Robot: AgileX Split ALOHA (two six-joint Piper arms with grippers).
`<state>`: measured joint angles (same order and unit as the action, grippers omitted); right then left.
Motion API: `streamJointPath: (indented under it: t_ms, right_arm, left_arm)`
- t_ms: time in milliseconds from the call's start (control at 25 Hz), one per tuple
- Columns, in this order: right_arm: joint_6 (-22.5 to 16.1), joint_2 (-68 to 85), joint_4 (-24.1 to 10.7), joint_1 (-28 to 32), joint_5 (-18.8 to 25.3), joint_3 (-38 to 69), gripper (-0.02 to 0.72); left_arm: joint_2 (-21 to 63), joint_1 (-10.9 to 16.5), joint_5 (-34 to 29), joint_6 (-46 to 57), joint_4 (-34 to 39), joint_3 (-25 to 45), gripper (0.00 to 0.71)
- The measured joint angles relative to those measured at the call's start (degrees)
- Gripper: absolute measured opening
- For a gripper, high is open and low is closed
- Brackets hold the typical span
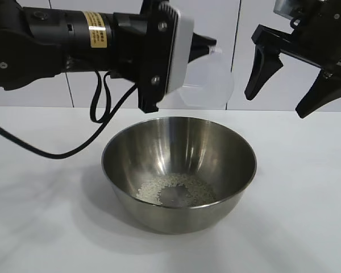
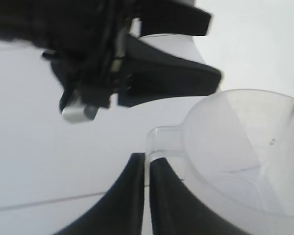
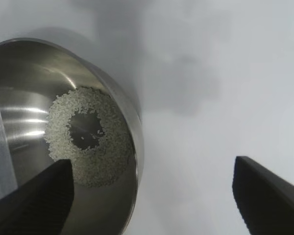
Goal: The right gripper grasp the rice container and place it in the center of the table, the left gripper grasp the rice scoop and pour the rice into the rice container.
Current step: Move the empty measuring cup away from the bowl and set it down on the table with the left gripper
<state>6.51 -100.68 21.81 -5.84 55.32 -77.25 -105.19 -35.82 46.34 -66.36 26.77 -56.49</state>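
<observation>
L end effector (image 1: 207,48) clenched on scoop (image 1: 213,79), frame center, over bowl (image 1: 179,170); rice (image 1: 176,190) inside. R end effector (image 1: 290,82) released, upper right.

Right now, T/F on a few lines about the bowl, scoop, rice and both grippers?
1. The rice lies in the bowl. True.
2. The left gripper is open and empty. False: it is shut on the tab handle of the scoop.
3. The right gripper is clamped on the bowl's rim. False: it hangs open above the table, beside the bowl, touching nothing.
4. The scoop is held above the bowl, not resting in it. True.
5. The scoop is heaped with rice. False: in the left wrist view no heap shows inside it.
6. The rice forms a ring with a bare patch in the middle. True.
</observation>
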Motion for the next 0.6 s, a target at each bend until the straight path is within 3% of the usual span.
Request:
streamJointPath:
  t_ms: [360, 600]
  right_arm:
    - [0.0, 0.0, 1.2, 0.0, -0.3, 0.0, 0.61]
    - [0.0, 0.0, 2.2, 0.0, -1.5, 0.0, 0.61]
  left_arm:
    - [1.4, -0.5, 5.7, 11.5, -20.1, 5.8, 0.015]
    - [8.1, -0.7, 9.7, 21.4, -46.4, 10.7, 0.015]
